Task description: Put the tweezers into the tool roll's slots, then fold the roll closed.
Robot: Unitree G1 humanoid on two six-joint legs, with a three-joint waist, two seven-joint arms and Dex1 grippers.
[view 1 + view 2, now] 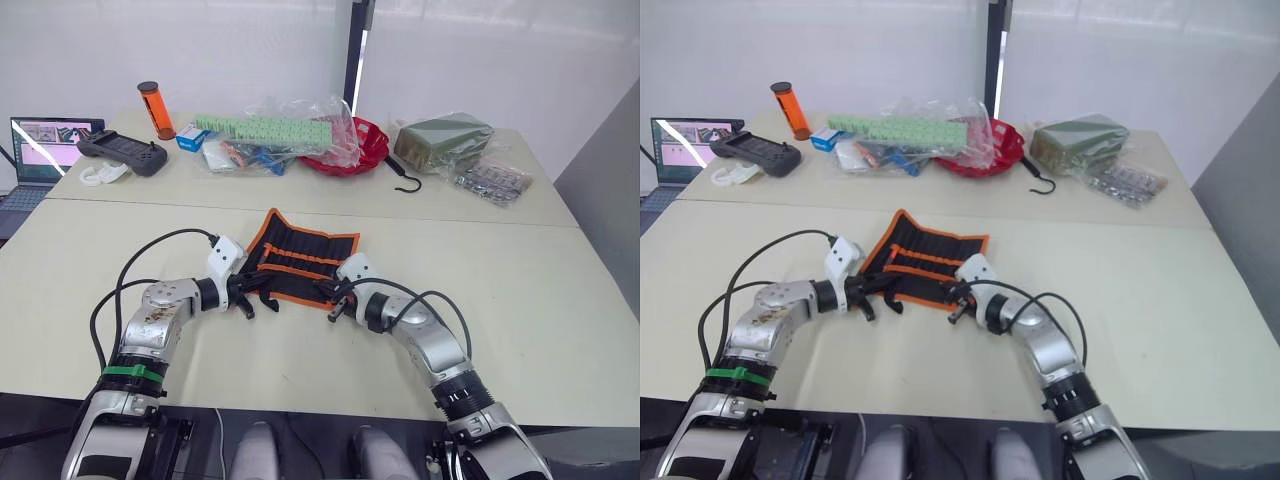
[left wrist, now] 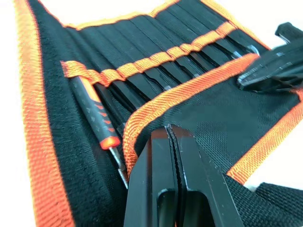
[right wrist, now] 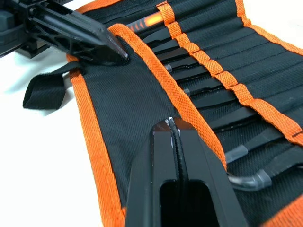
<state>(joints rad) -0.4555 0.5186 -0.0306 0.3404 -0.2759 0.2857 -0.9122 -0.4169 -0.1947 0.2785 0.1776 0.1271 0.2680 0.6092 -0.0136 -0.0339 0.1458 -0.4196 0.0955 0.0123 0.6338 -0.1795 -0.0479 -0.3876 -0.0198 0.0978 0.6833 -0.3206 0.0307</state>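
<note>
The tool roll [image 1: 305,258] is laid open on the pale surface [image 1: 520,290], between the two grippers. Its near flap is seen folded over the lower part of the inner face. The left gripper [image 2: 169,135] is placed on this flap at the orange edging, with the jaws closed together; nothing is seen held between them. The right gripper [image 3: 171,124] is set on the same flap, jaws also closed. The tweezers [image 3: 222,118] are seen tucked in the slots [image 2: 156,71], beside an orange-handled screwdriver [image 2: 94,116].

Laptop [image 1: 40,148], orange bottle [image 1: 154,110], black hook [image 1: 404,176]
</note>
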